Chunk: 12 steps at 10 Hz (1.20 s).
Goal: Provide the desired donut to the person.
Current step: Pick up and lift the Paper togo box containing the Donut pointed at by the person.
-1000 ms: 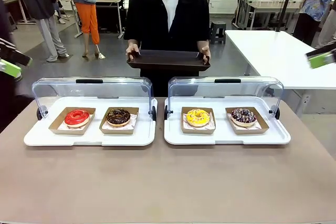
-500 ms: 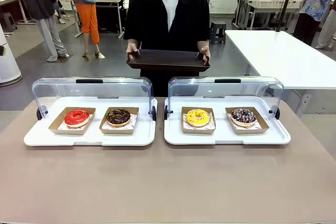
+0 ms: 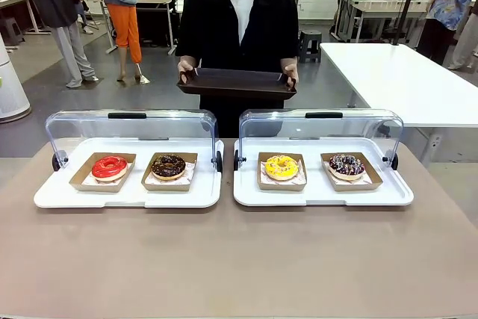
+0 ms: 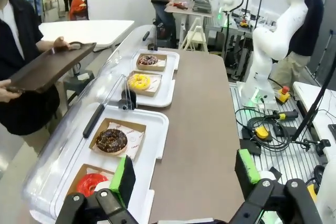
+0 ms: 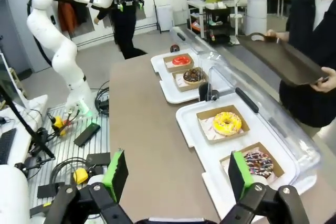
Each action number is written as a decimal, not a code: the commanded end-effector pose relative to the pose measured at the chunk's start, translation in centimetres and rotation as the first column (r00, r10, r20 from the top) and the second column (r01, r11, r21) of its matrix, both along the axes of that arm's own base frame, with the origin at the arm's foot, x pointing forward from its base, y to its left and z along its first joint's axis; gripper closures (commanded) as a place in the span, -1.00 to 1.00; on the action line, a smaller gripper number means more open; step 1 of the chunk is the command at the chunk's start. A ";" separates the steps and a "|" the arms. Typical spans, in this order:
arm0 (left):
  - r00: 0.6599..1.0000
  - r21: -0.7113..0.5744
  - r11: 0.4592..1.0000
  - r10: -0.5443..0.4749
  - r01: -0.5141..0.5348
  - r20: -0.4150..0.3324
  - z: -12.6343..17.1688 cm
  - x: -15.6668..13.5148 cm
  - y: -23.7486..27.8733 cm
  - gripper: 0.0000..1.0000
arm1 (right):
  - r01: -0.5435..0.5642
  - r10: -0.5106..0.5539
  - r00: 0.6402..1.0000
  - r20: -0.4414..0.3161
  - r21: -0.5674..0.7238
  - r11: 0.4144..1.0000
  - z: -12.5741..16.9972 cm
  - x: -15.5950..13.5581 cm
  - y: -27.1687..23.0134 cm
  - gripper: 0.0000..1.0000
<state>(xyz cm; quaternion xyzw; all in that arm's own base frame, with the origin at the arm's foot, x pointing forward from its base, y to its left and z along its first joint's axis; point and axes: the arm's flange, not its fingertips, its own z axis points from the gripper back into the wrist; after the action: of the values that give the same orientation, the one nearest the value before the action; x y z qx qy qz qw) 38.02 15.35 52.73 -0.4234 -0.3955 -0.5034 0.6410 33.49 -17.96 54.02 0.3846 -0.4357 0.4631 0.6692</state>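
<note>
From where I stand nothing has really begun. Closest in, the left gripper (image 4: 185, 174) hangs with its jaws spread wide and nothing between the green pads, and the right gripper (image 5: 177, 174) is the same, wide apart and empty, both back on the robot's side of the brown tabletop (image 3: 239, 259). Beyond the bare stretch of tabletop sit two white trays. The left tray (image 3: 45, 198) has a red-glazed donut (image 3: 110, 166) and a chocolate donut (image 3: 168, 166), and the right tray (image 3: 321, 198) has a yellow donut (image 3: 281, 167) and a dark sprinkled donut (image 3: 346, 164), each in its own cardboard boat. The clear lids (image 3: 127, 128) are already rolled back, so all four are within reach. Past them the person (image 3: 239, 28) waits at the far edge, holding an empty dark serving tray (image 3: 237, 82) level in both hands. I see no pointing, so I can't tell which donut is wanted. Picking, carrying and setting one on that tray is all left to do. No brand or writing is legible anywhere.
</note>
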 end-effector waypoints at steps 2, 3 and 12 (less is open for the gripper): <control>0.999 0.002 0.999 0.037 -0.037 0.004 -0.1 0.2 1.9 -1.00 | 0.001 0.000 0.999 0.034 -0.031 1.000 1.3 -0.7 -0.3 -1.00; 0.999 0.008 0.999 0.043 -0.043 0.007 -0.1 -0.1 1.9 -1.00 | -0.001 0.002 1.000 0.021 -0.034 0.999 1.2 -0.7 -0.3 -1.00; 0.999 0.018 0.999 0.048 -0.048 -0.023 -0.6 -0.1 2.1 -1.00 | 0.000 0.000 1.000 -0.004 -0.046 0.999 1.1 -0.9 -0.2 -1.00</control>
<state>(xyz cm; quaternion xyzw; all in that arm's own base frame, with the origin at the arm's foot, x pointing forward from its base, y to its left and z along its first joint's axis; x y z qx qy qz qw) 37.98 17.36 52.08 -0.4108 -0.3881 -0.4860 0.6667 32.24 -18.15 54.92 0.3660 -0.4093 0.4706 0.6907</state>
